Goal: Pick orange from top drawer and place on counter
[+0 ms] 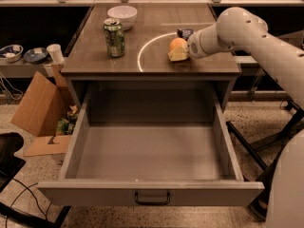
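orange count: one; the orange (177,43) is sitting on the counter (95,63), inside the right part of the white circle outline (142,51), well above the drawer opening
gripper count: one; the gripper (180,44) is resting at counter height right of centre; it is opening by the orange and holding nothing, with a pale yellow object leaning against the near side of the fruit and a dark one lying just behind it
arm count: one; the white arm (256,37) is reaching in from the right
drawer count: one; the top drawer (151,193) is standing pulled fully out toward the camera; one dark handle (152,198) is sitting at the middle of its front panel
can count: one; a green can (114,37) is standing upright on the left of the counter
bowl count on counter: one; a white bowl (122,16) is sitting just behind the can
floor and side items: one open cardboard box (38,103) is leaning at the left of the cabinet; two small bowls (10,52) and one white cup (55,53) are sitting on a low shelf at far left
hidden or cut off: the arm is running out of view at the right edge; the circle's right arc is being covered by the orange and gripper; the far side of the orange is not showing; the box contents are too muddled to name
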### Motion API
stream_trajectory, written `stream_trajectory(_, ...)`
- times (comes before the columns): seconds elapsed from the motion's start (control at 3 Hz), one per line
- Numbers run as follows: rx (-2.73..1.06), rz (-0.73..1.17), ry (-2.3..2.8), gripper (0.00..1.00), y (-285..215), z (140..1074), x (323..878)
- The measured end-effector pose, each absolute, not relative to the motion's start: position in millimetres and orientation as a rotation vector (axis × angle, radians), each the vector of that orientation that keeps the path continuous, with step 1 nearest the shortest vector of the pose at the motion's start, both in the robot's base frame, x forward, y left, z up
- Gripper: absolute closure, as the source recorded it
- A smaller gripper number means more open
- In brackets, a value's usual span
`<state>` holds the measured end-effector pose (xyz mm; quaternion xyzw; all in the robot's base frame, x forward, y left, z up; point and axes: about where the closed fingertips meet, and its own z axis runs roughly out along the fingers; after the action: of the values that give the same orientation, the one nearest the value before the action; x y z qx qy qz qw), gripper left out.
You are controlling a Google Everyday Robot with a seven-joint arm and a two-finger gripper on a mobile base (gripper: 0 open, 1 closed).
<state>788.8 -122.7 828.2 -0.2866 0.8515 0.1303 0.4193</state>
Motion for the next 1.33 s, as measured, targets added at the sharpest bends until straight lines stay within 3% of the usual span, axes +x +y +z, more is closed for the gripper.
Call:
stream_trajectory(0.33, -0.719, 0.327, 2.135, 0.00, -123, 828, 789)
stream_trajectory(0.67, -0.719, 0.327, 2.135, 0.00, -123, 828, 789)
stream_trajectory(1.33, -0.841, 0.161, 2.021, 0.00, -120, 915, 756)
